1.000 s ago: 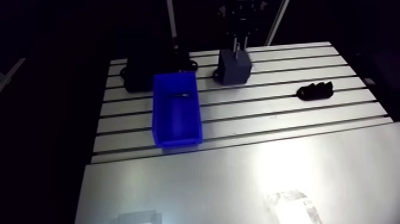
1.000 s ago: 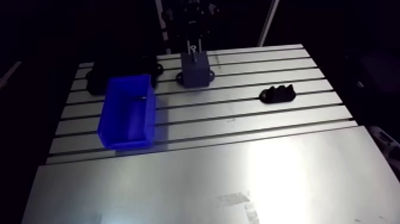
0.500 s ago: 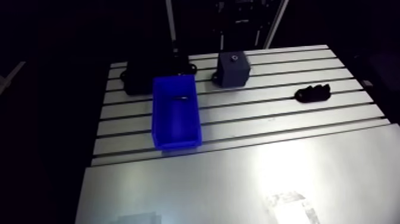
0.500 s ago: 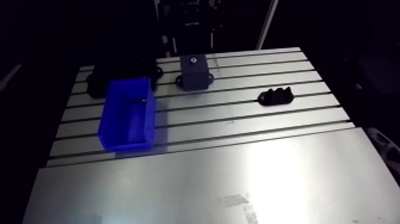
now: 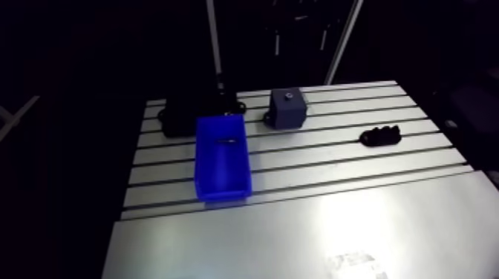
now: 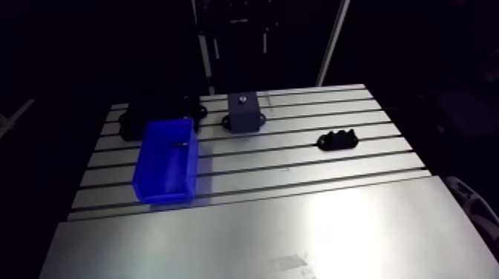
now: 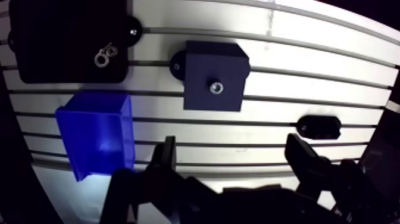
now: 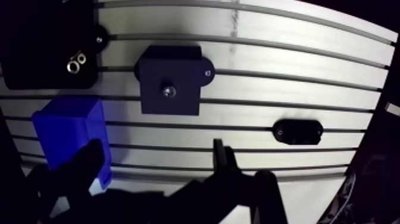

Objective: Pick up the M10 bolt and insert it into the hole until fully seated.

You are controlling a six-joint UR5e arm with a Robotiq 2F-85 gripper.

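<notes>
Bolt [image 7: 216,87] shank hidden inside block [image 7: 202,65]; speck [image 5: 225,139] in blue bin [image 5: 223,189] perhaps another bolt.

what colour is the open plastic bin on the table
Bright blue: the blue plastic bin shows best in the wrist view.

I count one dark block [image 7: 202,65], with one bolt head [image 7: 216,88] in its top. Around that block: one blue bin [image 7: 95,134], one black tray [image 7: 59,36] holding two metal rings [image 7: 105,55], and one small black fixture [image 7: 319,127].
</notes>
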